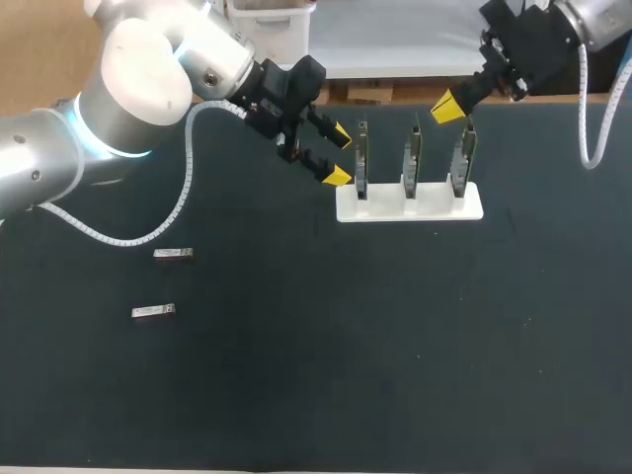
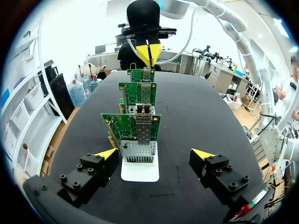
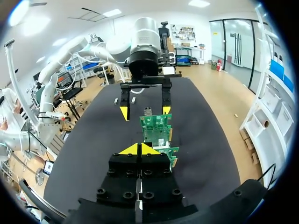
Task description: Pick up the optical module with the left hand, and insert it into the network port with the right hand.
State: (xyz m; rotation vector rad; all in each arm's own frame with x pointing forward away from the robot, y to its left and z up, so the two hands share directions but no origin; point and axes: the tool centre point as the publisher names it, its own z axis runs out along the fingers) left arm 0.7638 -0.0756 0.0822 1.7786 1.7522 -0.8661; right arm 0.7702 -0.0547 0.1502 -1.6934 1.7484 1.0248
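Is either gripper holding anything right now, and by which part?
Nothing is held. The left gripper is open and empty by the boards; the right gripper is shut on nothing; both modules lie on the table.

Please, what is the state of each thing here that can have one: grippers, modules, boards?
Left gripper with yellow tips: open, empty.
Right gripper with yellow tips: shut, empty.
Two small silver metal optical modules: lying flat on the black table, not grasped.
Three green circuit boards: standing upright in the white plastic holder.
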